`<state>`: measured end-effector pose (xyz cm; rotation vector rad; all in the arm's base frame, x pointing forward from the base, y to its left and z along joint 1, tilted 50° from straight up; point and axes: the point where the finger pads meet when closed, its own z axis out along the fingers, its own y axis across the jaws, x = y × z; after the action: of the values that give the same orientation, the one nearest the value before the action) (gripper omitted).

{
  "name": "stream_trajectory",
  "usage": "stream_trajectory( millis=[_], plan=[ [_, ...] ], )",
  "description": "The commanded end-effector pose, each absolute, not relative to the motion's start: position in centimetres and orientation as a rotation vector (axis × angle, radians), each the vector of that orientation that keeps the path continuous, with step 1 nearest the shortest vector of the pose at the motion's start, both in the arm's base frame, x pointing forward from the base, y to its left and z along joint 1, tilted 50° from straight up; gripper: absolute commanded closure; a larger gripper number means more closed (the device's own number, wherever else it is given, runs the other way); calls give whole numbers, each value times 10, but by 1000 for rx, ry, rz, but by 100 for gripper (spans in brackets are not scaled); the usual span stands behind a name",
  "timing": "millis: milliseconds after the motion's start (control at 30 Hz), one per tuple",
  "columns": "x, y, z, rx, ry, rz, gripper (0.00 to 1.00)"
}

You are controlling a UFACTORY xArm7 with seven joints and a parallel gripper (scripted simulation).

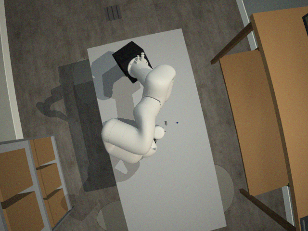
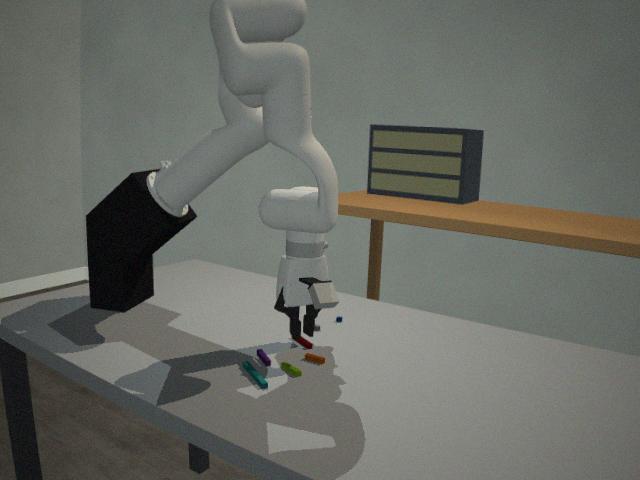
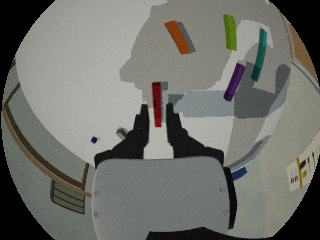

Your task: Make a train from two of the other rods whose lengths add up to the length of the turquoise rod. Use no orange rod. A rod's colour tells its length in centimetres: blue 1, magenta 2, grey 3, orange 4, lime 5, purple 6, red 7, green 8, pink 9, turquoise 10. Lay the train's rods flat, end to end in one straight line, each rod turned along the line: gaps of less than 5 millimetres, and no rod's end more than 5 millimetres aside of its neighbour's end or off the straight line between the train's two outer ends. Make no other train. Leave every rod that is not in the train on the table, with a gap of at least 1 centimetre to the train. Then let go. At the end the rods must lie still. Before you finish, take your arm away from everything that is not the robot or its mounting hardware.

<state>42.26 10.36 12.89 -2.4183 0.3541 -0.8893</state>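
Note:
My gripper (image 2: 303, 330) points straight down just above the table, with its fingers a little apart. In the wrist view the gripper (image 3: 158, 115) straddles the near end of the red rod (image 3: 158, 103), with a small gap on each side. The red rod (image 2: 303, 342) lies flat on the table. The orange rod (image 2: 314, 358), lime rod (image 2: 291, 368), purple rod (image 2: 263, 357) and turquoise rod (image 2: 254, 374) lie apart from one another close by. The small grey rod (image 1: 165, 122) and the blue rod (image 1: 177, 122) lie on the other side. In the top view my arm hides the gripper.
The arm's black base (image 2: 121, 240) stands at the table's far left end. A wooden side table (image 2: 491, 219) with a drawer cabinet (image 2: 423, 162) stands behind. A shelf unit (image 1: 27, 181) stands on the floor beside the table.

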Motion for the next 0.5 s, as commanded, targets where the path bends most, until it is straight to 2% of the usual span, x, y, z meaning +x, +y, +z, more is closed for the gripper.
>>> stream_trajectory(
  millis=[0, 467],
  plan=[
    [423, 104, 129, -2418, 354, -890, 76],
    [429, 107, 123, -2418, 354, -890, 76]
  ],
)
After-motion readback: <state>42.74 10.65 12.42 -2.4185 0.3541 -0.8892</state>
